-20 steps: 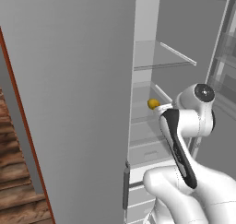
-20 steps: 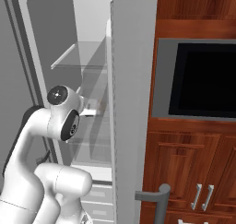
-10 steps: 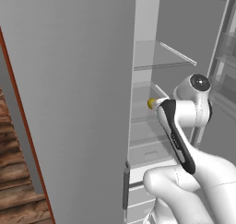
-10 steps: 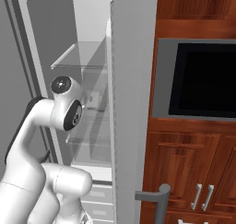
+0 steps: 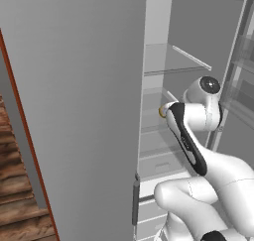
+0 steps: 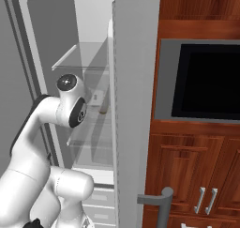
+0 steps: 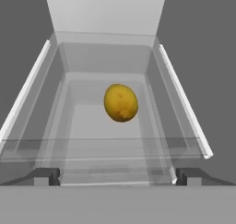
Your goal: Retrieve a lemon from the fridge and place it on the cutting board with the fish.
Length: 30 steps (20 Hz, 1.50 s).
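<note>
Lemon [image 7: 120, 103] at centre of hand view, on a glass shelf [image 7: 106, 126] inside the fridge [image 5: 198, 46]. In left base view, at mid-frame, just left of the arm [image 5: 191, 136]. Microwave [image 6: 206, 81] at right of right base view, beyond the open door [image 6: 133, 105].

The left base view looks from behind the arm's left, forward and down past a grey door into the open fridge [image 5: 198, 46]. The right base view looks from behind its right (the other side of the same arm), showing the fridge [image 6: 51, 30] interior beyond a door edge, with a microwave [image 6: 206, 81] further right. Both share the glass shelves and arm. The hand view sits close, facing along a shelf [image 7: 115, 126] at the lemon [image 7: 120, 103].
</note>
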Motion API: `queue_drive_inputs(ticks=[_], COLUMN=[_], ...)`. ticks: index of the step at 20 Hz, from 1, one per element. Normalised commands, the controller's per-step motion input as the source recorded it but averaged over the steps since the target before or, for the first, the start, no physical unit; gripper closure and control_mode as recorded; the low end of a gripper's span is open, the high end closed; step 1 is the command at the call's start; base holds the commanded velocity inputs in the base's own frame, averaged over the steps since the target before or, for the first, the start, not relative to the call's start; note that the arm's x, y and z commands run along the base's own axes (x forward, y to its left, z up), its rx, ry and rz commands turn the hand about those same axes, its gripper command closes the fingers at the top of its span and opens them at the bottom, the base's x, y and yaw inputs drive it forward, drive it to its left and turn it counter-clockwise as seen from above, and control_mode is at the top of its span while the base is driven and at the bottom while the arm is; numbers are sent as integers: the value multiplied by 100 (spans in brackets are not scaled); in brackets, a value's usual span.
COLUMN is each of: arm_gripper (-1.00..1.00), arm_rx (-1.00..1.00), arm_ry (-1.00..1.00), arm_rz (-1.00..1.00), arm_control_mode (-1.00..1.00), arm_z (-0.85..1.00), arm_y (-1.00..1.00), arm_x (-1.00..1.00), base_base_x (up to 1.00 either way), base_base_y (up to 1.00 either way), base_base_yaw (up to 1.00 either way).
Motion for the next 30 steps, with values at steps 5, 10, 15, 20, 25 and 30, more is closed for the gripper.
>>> queue_drive_inputs(ticks=[5,10,15,20,25,30], arm_gripper=[-100,-100,-100,-100,-100,-100], arm_rx=[0,0,0,0,0,0], arm_ry=[0,0,0,0,0,0], arm_rz=[0,0,0,0,0,0], arm_control_mode=[-100,-100,-100,-100,-100,-100], arm_z=[-11,-8,-3,-16,-25,-10], arm_y=[0,0,0,0,0,0], arm_x=[19,22,27,25,20,19], base_base_x=[0,0,0,0,0,0], base_base_y=[0,0,0,0,0,0], base_base_yaw=[0,0,0,0,0,0])
